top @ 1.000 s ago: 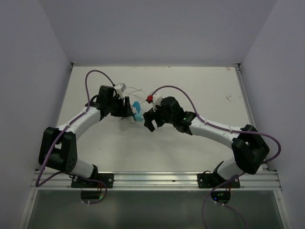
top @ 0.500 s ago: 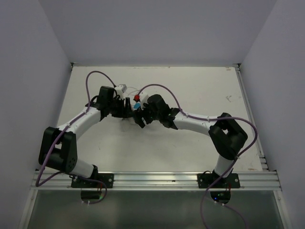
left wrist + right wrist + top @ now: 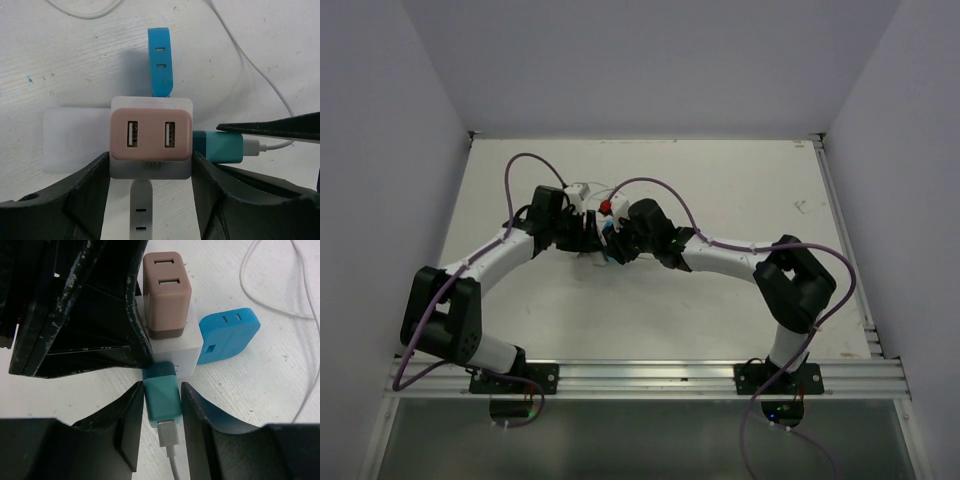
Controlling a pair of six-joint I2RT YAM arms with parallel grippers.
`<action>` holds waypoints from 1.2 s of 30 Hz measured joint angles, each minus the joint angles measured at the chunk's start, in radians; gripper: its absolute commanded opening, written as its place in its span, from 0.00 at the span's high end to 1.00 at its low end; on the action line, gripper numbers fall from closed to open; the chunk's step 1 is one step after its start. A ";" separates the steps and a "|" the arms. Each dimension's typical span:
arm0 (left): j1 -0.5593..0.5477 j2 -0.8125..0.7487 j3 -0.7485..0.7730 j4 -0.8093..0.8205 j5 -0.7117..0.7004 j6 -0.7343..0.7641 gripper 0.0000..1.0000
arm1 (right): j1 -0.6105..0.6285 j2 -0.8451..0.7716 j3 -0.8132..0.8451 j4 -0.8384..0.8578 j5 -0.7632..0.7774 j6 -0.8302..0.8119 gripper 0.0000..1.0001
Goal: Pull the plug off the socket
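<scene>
Left of the middle of the table (image 3: pixel 720 290), about halfway between its near and far sides, the socket (image 3: pixel 150 102) sits clamped in the left gripper (image 3: pixel 151 162). The jaws press flat against two opposite sides of the white cube, and the cube fills the gap between them. From the left wrist camera, a tan USB charger (image 3: pixel 150 134) covers the face of the socket turned towards the lens. A blue plug (image 3: pixel 160 62) sticks out of the far side, a white plug (image 3: pixel 140 210) points back between the jaws, and a flat white piece (image 3: pixel 75 137) lies on the table just beside the cube on its left. The teal plug (image 3: pixel 222 146) is seated in the right-hand face of the socket, with a white cable (image 3: pixel 265 146) running out of its free end. The right gripper (image 3: pixel 161 390) has not yet closed around this plug: in the right wrist view its two black jaws stand on either side of the teal body, still part open. The plug's inner end is hard against the white cube, so it is fully in the socket. The jaw tips lie just short of that face, and the left gripper's dark finger stands immediately to the left of them. In the overhead view the two arms meet nose to nose over this cluster, left gripper (image 3: pixel 588 232) and right gripper (image 3: pixel 615 243) nearly touching. The socket itself is mostly hidden beneath them there.
</scene>
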 measured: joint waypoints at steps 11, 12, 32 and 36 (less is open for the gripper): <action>-0.001 -0.013 -0.014 0.007 -0.011 -0.001 1.00 | 0.000 0.029 0.000 -0.014 -0.029 -0.002 0.43; -0.001 -0.014 -0.014 0.008 -0.013 -0.001 1.00 | 0.000 0.033 0.000 -0.018 -0.031 -0.002 0.43; -0.016 -0.027 -0.022 0.013 -0.070 -0.004 1.00 | -0.001 0.029 -0.034 0.000 -0.039 -0.010 1.00; -0.030 -0.035 -0.026 0.008 -0.070 -0.014 1.00 | -0.006 -0.007 -0.074 0.007 -0.044 -0.002 1.00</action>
